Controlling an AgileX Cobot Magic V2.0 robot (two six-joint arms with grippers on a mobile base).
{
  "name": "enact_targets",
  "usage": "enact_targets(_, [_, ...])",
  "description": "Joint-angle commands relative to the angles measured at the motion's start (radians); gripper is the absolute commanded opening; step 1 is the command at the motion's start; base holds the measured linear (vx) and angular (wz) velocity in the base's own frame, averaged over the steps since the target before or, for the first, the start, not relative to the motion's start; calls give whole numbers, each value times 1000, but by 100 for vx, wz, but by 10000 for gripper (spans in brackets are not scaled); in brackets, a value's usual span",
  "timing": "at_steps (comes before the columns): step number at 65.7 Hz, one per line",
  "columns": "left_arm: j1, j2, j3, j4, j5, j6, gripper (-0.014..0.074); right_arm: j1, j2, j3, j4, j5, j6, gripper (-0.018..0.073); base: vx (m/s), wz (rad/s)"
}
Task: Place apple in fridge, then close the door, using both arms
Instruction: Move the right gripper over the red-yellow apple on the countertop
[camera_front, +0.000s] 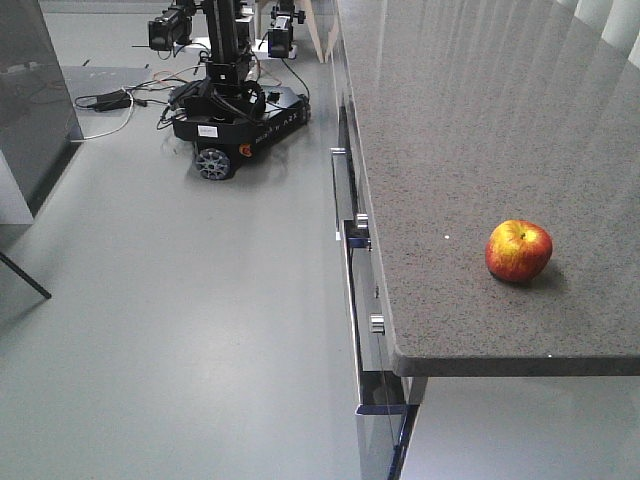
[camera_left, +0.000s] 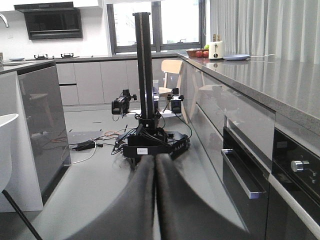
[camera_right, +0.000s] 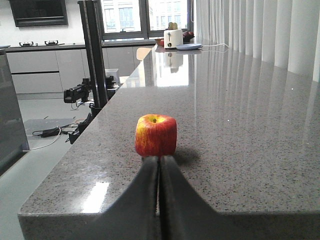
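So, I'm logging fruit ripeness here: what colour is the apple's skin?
Red with yellow patches, on a glossy skin. The apple shows best in the right wrist view.

Daylight from the windows (camera_right: 125, 17) streaks glare across the polished desk (camera_right: 240, 100); the apple (camera_right: 155, 135) casts a soft shadow.

the apple (camera_front: 518, 250) is round and glossy, red with yellow streaks. it sits upright with its stem dimple up on the speckled grey desk (camera_front: 470, 120), near the desk's end edge and with nothing else around it. the black right hand (camera_right: 160, 159) is closed tight and points straight at the apple from close in front, while the left hand (camera_left: 154, 159), also closed, hangs over the floor (camera_left: 95, 185).
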Motion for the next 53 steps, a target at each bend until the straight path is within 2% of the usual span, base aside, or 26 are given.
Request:
enact_targets(1, [-5,-16,28,-1,-70,-9,-6,-5,-10,0,-2,-78,0,-2,0,0])
enact_targets(19, [-5,-16,28,-1,-70,-9,-6,-5,0,-32,29,-99,4,-2,0,0])
enact_targets(32, [-5,-16,28,-1,-70,-9,-6,-5,124,-222,1,151,-15,-2,0,0])
enact_targets(42, [-5,-16,28,-1,-70,-9,-6,-5,279,-383,-11,351,-77,-2,0,0])
enact_targets(53, [-5,-16,28,-1,-70,-9,-6,-5,450,-507,-11,475,-84,-2,0,0])
